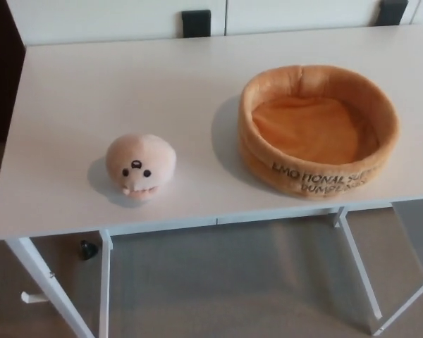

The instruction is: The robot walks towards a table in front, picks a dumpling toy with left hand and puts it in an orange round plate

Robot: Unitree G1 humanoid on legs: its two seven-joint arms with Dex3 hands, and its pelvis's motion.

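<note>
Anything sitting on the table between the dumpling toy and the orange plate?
No. In the head view, only bare white table separates the dumpling toy from the orange plate.

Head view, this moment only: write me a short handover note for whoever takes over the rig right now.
Hands: neither the left nor the right hand is in view.
Things: the dumpling toy sits on the white table, near its front edge, face toward the camera. The orange round plate, a soft walled one with lettering on its side, stands to the toy's right, apart from it and empty.
Done: robot is near the table; nothing picked.
Left: grasp the toy with the left hand, carry it right, set it in the plate.
</note>
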